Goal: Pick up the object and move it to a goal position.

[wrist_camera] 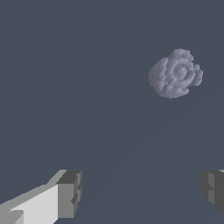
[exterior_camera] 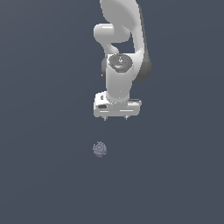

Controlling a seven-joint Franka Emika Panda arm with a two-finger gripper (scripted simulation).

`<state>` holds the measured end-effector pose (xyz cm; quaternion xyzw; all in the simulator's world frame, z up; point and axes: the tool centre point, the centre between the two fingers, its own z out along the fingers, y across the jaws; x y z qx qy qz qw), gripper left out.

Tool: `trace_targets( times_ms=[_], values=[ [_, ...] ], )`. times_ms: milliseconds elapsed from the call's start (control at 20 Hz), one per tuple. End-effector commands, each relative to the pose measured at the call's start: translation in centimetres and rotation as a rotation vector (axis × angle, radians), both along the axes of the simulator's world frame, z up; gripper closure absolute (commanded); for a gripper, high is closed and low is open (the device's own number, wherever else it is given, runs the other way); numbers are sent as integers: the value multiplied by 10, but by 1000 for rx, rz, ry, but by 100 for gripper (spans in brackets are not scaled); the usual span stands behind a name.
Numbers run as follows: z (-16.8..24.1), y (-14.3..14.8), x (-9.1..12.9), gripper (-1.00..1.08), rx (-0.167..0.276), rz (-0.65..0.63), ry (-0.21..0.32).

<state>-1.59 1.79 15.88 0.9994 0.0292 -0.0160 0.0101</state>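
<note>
Exterior view first: the white Panda arm (exterior_camera: pixel 120 52) comes down from the top of the frame with its pincer (exterior_camera: pixel 115 117) pointing straight down, which makes sense for a top-down grab. The little grey-lavender spiral lump (exterior_camera: pixel 100 149) sits alone on the plain dark counter (exterior_camera: pixel 43 183), lower in the frame than the pincer and a bit toward the exterior view's left. No edges or corners of the counter show, so I can't place it against those. The two fingertips are just tiny nubs under the hand here, well apart from each other, and clear of the lump.

Wrist view: one fingertip (wrist_camera: pixel 70 194) shows at one side of the frame and the other at the far side, with a big stretch of bare counter between, so the pincer is spread wide and holding nothing. The lump is off to one side, not between the fingers. My guess is the arm is not lined up yet: it needs to slide over the lump before dropping and closing. No goal marker visible anywhere.
</note>
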Motion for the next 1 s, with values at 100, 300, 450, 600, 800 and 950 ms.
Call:
trace_targets(
  times_ms=[100,300,450,600,800,950],
  values=[
    [-2,-3,5,-92,1,26,0],
    [-6,-7,14,-92,2,69,-1],
    [-10,-12,23,-92,4,114,-2],
    [-15,-18,34,-92,6,169,-4],
    [-25,-28,50,-92,10,256,-6],
    [-32,-36,62,-92,14,324,-9]
  ],
)
